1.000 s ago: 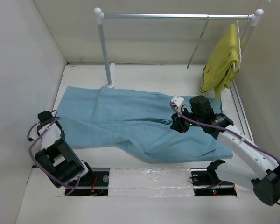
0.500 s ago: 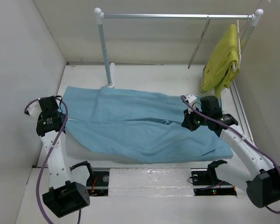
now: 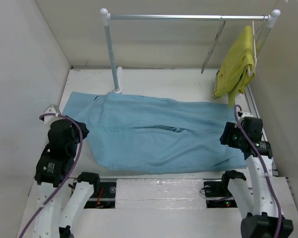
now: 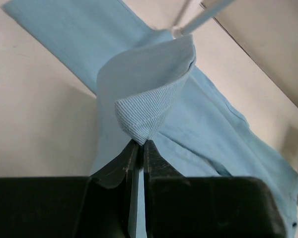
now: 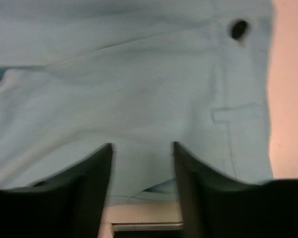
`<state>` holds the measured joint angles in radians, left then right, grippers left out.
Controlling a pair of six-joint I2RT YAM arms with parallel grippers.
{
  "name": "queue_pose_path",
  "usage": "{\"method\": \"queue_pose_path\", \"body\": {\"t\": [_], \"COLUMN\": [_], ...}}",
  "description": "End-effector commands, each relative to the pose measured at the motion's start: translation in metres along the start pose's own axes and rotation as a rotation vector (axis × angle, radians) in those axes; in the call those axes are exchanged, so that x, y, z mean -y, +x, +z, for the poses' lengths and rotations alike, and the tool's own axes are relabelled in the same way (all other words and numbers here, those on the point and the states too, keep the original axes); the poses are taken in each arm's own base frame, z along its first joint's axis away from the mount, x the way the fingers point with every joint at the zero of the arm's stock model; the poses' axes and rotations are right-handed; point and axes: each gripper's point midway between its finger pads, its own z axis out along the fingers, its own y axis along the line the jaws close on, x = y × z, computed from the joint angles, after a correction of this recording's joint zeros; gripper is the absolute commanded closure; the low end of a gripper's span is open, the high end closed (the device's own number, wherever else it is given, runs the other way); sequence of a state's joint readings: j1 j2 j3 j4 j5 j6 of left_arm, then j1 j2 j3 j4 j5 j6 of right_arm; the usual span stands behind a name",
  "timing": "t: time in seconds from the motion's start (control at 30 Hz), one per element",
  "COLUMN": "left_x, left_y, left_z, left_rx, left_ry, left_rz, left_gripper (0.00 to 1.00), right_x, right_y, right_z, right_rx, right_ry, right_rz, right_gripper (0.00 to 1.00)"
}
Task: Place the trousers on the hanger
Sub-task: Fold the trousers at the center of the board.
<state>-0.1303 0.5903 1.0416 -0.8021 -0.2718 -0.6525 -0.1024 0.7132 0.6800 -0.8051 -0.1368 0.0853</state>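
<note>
The light blue trousers [image 3: 159, 134] lie spread flat across the middle of the white table [image 3: 159, 82], their length running from left to right, with the far edge just beside the foot of the upright post [image 3: 111, 54]. At the left end, the left hand [image 4: 139, 144] is closed tight on the cloth: its two dark fingers meet on a ribbed edge of the fabric, and that pinched part rises off the table in a curled fold in front of the fingertips. At the right end, the right hand [image 5: 141, 148] sits over the trousers with its fingers spread apart and blue cloth showing between them; whether the fingertips touch the cloth cannot be told. In the right wrist view a small dark button [image 5: 238, 29] shows near the cloth's right border, with a narrow stitched loop below it. The grey wire hanger [image 3: 212, 45] hangs from the horizontal rail [image 3: 179, 17] at the back, seen almost edge-on, well apart from the trousers. Just to its right on the same rail hangs a yellow-green garment [image 3: 237, 64].
</note>
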Motion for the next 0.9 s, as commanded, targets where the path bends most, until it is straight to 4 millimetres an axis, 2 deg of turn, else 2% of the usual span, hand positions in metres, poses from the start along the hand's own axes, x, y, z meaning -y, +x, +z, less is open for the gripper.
{"method": "queue_pose_path", "body": {"t": [0.0,0.03,0.07,0.17,0.23,0.3,0.37,0.5,0.6,0.67,0.7,0.73,0.8,0.87], "left_x": [-0.001,-0.001,0.001,-0.004,-0.004,-0.001,0.005,0.012,0.007,0.006,0.005,0.005,0.005,0.006], "left_y": [0.011,0.013,0.016,0.019,0.022,0.021,0.021,0.005,-0.002,-0.001,-0.001,0.0,0.001,-0.003], "left_z": [-0.014,-0.018,-0.022,-0.034,-0.038,-0.041,-0.045,-0.053,-0.05,-0.049,-0.048,-0.049,-0.049,-0.048], "left_rx": [-0.009,-0.009,-0.019,-0.016,-0.024,-0.024,-0.04,0.001,0.04,0.043,0.045,0.036,0.032,0.037], "left_ry": [0.048,0.059,0.081,0.108,0.126,0.147,0.175,0.195,0.169,0.165,0.16,0.162,0.163,0.15], "left_rz": [-0.006,-0.018,-0.015,-0.036,-0.043,-0.046,-0.042,-0.046,-0.031,-0.014,-0.011,-0.005,0.001,0.014], "left_gripper": [1.0,1.0,1.0,1.0,1.0,1.0,1.0,1.0,1.0,1.0,1.0,1.0,1.0,1.0], "right_x": [0.043,0.045,0.058,0.072,0.075,0.074,0.071,0.075,0.082,0.09,0.094,0.102,0.103,0.107], "right_y": [0.006,0.009,0.017,0.032,0.038,0.046,0.051,0.049,0.057,0.056,0.063,0.062,0.069,0.06], "right_z": [-0.017,-0.015,-0.018,-0.014,-0.01,-0.01,-0.018,-0.015,0.001,0.013,0.019,0.031,0.038,0.054], "right_rx": [-0.037,-0.057,-0.085,-0.136,-0.153,-0.2,-0.26,-0.286,-0.303,-0.293,-0.342,-0.351,-0.393,-0.369], "right_ry": [0.217,0.23,0.314,0.436,0.485,0.494,0.529,0.574,0.601,0.616,0.634,0.632,0.631,0.591], "right_rz": [0.154,0.188,0.239,0.407,0.507,0.521,0.572,0.571,0.57,0.544,0.534,0.518,0.505,0.487], "right_gripper": [0.36,0.36,0.36,0.42,0.45,0.48,0.48,0.48,0.48,0.47,0.47,0.48,0.49,0.51]}}
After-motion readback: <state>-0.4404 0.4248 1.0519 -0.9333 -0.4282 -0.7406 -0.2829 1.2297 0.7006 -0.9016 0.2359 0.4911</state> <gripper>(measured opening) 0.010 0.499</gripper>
